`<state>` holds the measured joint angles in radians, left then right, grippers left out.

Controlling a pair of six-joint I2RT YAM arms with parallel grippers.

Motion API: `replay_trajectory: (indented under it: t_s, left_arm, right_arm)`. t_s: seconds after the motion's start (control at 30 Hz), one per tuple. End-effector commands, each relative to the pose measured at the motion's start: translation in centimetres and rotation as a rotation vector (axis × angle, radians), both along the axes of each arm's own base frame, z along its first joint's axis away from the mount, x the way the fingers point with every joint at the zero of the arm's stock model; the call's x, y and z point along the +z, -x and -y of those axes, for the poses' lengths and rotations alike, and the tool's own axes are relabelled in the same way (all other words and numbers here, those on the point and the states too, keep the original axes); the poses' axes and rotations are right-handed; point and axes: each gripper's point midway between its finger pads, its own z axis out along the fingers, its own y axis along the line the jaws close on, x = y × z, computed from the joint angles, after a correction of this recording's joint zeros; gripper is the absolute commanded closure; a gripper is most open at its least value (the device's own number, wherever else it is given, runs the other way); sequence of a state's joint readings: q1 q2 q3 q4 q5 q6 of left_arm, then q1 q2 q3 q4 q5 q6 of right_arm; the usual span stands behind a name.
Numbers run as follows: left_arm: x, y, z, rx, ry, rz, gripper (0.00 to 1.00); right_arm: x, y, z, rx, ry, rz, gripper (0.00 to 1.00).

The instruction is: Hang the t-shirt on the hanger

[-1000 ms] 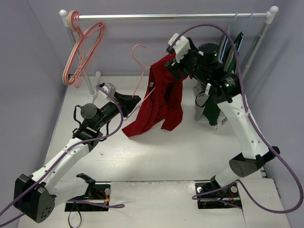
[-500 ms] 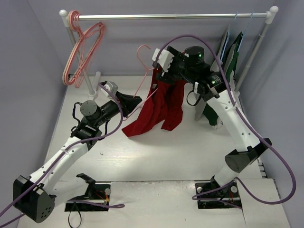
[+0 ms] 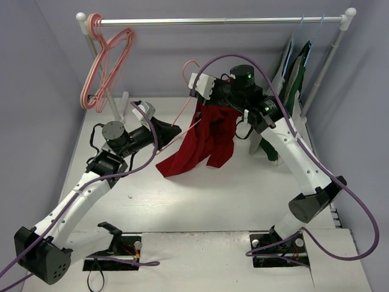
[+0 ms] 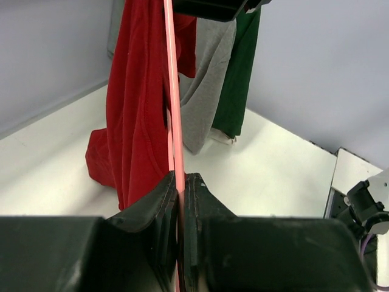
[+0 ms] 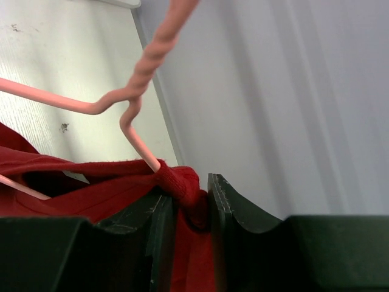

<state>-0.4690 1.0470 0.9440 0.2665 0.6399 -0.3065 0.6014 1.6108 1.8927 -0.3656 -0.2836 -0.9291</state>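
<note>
The red t-shirt [image 3: 205,135] hangs in the air over the table, its lower part resting on the tabletop. My right gripper [image 3: 211,102] is shut on its ribbed neck edge [image 5: 182,182], right beside the salmon-pink hanger [image 3: 188,91]. The hanger's shoulder wire [image 5: 141,82] enters the neck opening. My left gripper [image 3: 175,128] is shut on the hanger's thin wire [image 4: 172,91], holding it tilted with the hook up. In the left wrist view the t-shirt [image 4: 137,109] drapes left of the wire. Both grippers' jaws show in the wrist views [image 4: 180,177] [image 5: 193,201].
A metal rail [image 3: 219,20] spans the back. Several spare pink hangers [image 3: 104,61] hang at its left end. Light blue hangers [image 3: 302,25], a dark green garment [image 3: 298,73] and a grey garment [image 4: 206,85] hang at the right, close behind the right arm.
My right gripper has carried the t-shirt's neck to the left and lower, up to the hanger's neck. The hanger's hook has tipped to the right. The left arm has shifted slightly.
</note>
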Motion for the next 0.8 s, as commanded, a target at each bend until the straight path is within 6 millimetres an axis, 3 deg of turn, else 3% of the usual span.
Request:
replay_trajectory:
  t_s: [0.0,0.37,0.47,0.57,0.7,0.77]
  left_arm:
    - [6.5,1.2,0.7,-0.076,0.049,0.220,1.00]
    - [6.8,0.7,2.0,-0.150,0.036,0.192,1.00]
    - [7.0,0.5,2.1,-0.145,0.036,0.192,1.00]
    - [7.2,0.4,1.8,-0.126,0.035,0.198,1.00]
    - [6.6,-1.5,0.5,0.010,-0.013,0.158,1.00]
    - [7.1,-2.4,-0.4,0.085,-0.028,0.152,0.85]
  right_arm:
    - [5.8,3.4,-1.7,0.100,-0.137,0.112,0.74]
    - [5.8,5.8,-2.6,0.156,-0.169,0.102,0.72]
    - [5.4,5.9,-2.6,0.159,-0.161,0.091,0.79]
    - [4.9,5.5,-1.9,0.124,-0.140,0.097,1.00]
    - [4.0,4.6,-0.6,0.046,-0.107,0.113,1.00]
    - [3.2,4.3,0.1,0.008,-0.095,0.109,1.00]
